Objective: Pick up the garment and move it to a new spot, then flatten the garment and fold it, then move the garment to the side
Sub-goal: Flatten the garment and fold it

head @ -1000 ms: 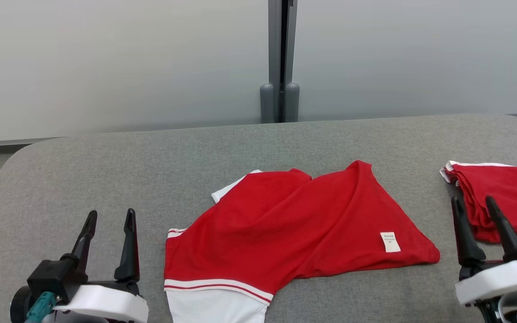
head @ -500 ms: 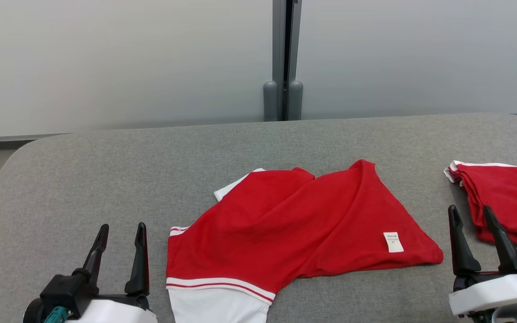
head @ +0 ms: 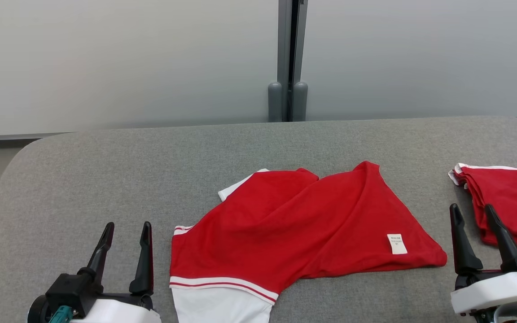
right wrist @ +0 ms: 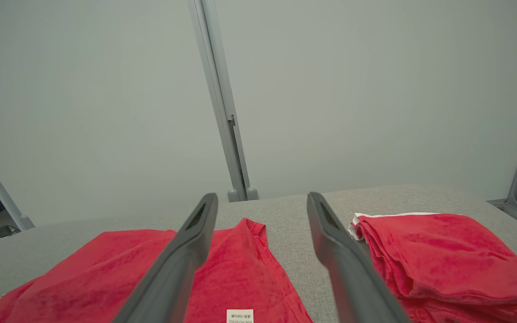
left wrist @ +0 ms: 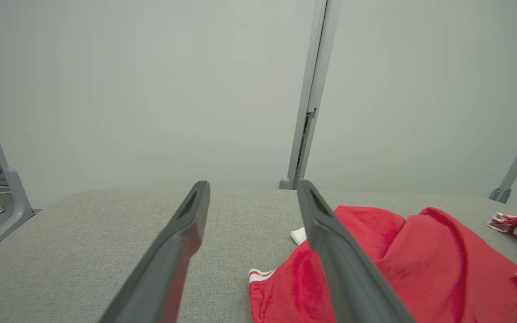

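Between the two claws, on the grey surface (head: 106, 170), the red garment (head: 294, 224) lies rumpled and unfolded, with a white panel at its near edge. Both the left claw (head: 128, 224) and the right claw (head: 471, 207) stand open and empty, just beside the cloth. A folded red pile (head: 510, 202) sits behind the right claw.

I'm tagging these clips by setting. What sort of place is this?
Probably a robot test bay set up for folding clothes: a grey fabric-covered table, pale partition panels joined by a grey post, a crumpled red garment and a folded red pile.
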`<state>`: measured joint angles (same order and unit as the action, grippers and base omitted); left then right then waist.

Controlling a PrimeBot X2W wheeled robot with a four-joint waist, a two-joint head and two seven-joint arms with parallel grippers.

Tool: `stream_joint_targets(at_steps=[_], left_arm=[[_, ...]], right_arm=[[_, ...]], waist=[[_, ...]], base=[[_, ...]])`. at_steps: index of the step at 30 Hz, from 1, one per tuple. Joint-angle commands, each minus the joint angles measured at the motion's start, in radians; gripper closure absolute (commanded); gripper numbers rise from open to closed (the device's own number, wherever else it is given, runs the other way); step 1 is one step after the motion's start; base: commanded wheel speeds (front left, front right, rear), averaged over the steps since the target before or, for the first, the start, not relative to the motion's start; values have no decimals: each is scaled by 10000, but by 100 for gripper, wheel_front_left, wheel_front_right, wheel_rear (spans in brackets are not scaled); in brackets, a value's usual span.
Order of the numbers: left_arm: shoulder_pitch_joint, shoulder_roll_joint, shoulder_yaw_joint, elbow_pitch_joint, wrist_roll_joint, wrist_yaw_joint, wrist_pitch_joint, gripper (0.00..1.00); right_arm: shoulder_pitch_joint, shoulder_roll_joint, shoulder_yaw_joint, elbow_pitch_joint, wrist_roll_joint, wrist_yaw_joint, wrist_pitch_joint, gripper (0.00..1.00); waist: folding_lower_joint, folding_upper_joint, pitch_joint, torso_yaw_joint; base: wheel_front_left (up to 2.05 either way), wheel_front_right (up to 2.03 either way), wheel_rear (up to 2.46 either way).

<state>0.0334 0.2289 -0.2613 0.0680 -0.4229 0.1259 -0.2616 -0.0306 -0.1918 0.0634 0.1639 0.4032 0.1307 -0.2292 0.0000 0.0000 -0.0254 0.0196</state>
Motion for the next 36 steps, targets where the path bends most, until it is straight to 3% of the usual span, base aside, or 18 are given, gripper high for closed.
stream_joint_targets(at_steps=[1, 14, 19, 25, 31, 36], left_arm=[[-92, -20, 69, 30, 68, -39, -42, 0], [104, -147, 194, 86, 136, -187, 4, 0], [361, 110, -265, 224, -109, -274, 1824, 0], [502, 379, -890, -318, -490, -308, 4434, 0], [801, 668, -1211, -1242, -831, -275, 6005, 0], [1002, 713, -1399, -1604, -1230, -376, 6853, 0]], right_arm=[[112, -6, -73, -86, -87, 2, 26, 0], [232, -3, -228, -308, -214, 2, 204, 0], [159, -104, -465, -38, -213, 2, 902, 0], [-388, -268, -547, 992, -236, 2, 2764, 0], [-1166, -339, -497, 1976, 327, 2, 4634, 0], [-1583, -446, -621, 2575, 504, 2, 5327, 0]], waist=[[0, 0, -7, 8], [0, 0, -93, -4], [0, 0, -55, -64], [0, 0, 74, -45], [0, 0, 270, 156], [0, 0, 520, 388]], base=[[0, 0, 0], [0, 0, 0], [0, 0, 0], [0, 0, 0], [0, 0, 0], [0, 0, 0]])
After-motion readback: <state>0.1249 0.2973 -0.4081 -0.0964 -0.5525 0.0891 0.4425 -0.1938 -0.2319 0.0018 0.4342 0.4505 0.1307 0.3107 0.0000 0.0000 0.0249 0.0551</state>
